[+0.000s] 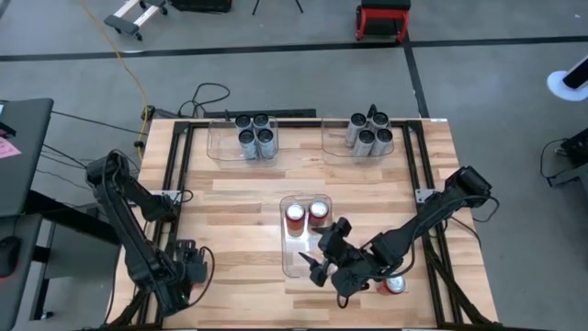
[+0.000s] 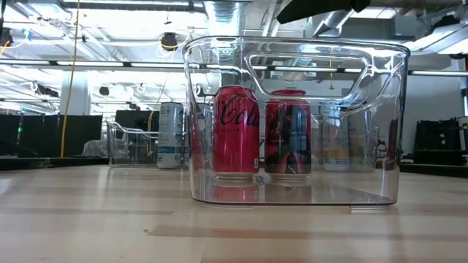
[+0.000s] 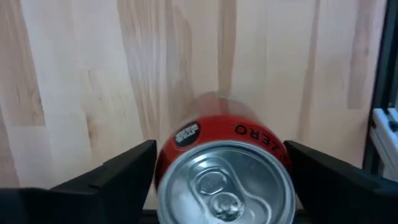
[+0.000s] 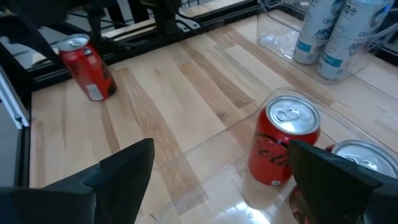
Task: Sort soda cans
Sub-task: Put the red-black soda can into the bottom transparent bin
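High view is showing the right hand [image 1: 317, 268] hanging open over the near end of the clear middle bin [image 1: 296, 262], where two red Coca-Cola cans [image 1: 306, 215] are standing side by side at the far end. The left hand [image 1: 204, 266] is sitting at the surface's [image 1: 239, 188] near left corner, fingers spread around a red Zero can [image 3: 225, 173] without visibly pressing it. Another red can [image 1: 394, 284] is standing near the right arm. Two far bins are holding silver-grey cans [image 1: 369, 133].
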`<state>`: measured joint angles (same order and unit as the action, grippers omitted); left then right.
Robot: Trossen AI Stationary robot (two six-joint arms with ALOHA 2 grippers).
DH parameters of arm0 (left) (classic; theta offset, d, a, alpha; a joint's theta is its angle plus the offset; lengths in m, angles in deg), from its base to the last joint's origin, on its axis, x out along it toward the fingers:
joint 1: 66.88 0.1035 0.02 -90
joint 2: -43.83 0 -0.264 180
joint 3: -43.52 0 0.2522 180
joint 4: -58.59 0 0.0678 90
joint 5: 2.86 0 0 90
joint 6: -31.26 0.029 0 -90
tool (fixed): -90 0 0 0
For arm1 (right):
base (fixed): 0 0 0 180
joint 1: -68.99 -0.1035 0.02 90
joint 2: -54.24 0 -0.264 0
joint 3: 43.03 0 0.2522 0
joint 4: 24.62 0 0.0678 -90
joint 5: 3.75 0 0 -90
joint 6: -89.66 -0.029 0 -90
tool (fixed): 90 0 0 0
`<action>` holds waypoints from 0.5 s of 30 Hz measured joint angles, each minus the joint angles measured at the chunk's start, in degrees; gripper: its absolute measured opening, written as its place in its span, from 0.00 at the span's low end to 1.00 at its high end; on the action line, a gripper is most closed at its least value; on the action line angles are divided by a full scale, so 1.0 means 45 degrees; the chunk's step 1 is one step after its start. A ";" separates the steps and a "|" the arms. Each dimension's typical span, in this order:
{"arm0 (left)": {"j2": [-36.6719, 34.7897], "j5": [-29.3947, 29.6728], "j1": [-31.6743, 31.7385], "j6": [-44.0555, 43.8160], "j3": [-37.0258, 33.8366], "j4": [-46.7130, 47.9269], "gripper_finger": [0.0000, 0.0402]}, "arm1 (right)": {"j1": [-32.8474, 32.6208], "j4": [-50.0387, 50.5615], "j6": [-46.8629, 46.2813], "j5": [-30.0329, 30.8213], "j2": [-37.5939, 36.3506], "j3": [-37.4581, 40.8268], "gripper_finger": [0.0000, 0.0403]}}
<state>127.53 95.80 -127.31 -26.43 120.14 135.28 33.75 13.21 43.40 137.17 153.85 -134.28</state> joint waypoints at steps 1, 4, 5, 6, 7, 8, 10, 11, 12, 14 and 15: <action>-0.0004 0.0030 0.0029 0.0000 -0.0060 0.0012 0.82 | -0.0003 -0.0131 0.0100 0.0005 0.0000 0.0000 0.95; -0.0050 0.0058 0.0079 -0.0144 -0.0202 0.0031 0.73 | -0.0083 -0.0446 0.0369 0.0013 0.0000 0.0000 0.95; -0.0053 0.0058 0.0125 -0.0187 -0.0223 0.0060 0.73 | -0.0073 -0.0493 0.0405 0.0015 0.0000 0.0000 0.95; -0.0053 0.0046 0.0181 -0.0192 -0.0224 0.0077 0.73 | -0.0080 -0.0524 0.0472 0.0015 0.0000 0.0000 0.95; -0.0056 0.0043 0.0250 -0.0165 -0.0224 0.0074 0.73 | -0.0089 -0.0542 0.0478 0.0015 0.0000 0.0000 0.95; -0.0083 0.0050 0.0330 -0.0128 -0.0225 0.0074 0.73 | -0.0089 -0.0543 0.0481 0.0015 0.0000 0.0000 0.95; -0.0142 0.0110 0.0518 -0.0088 -0.0248 0.0098 0.73 | -0.0085 -0.0545 0.0483 0.0022 0.0000 0.0000 0.95; -0.0177 0.0221 0.0636 -0.0021 -0.0258 0.0117 0.73 | -0.0087 -0.0550 0.0544 0.0108 0.0000 0.0000 0.95; -0.0214 0.0387 0.0765 -0.0002 -0.0272 0.0138 0.73 | -0.0096 -0.0554 0.0589 0.0370 0.0005 0.0000 0.95; -0.0323 0.0581 0.1045 0.0112 -0.0300 0.0165 0.73 | -0.0229 -0.0552 0.0681 0.1063 0.0005 0.0000 0.95; -0.0375 0.0675 0.1214 0.0194 -0.0309 0.0188 0.73 | -0.0282 -0.0505 0.0728 0.1249 -0.0012 0.0000 0.95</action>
<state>125.84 98.84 -121.85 -25.56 118.74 136.13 32.48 10.94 46.67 142.79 153.80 -134.28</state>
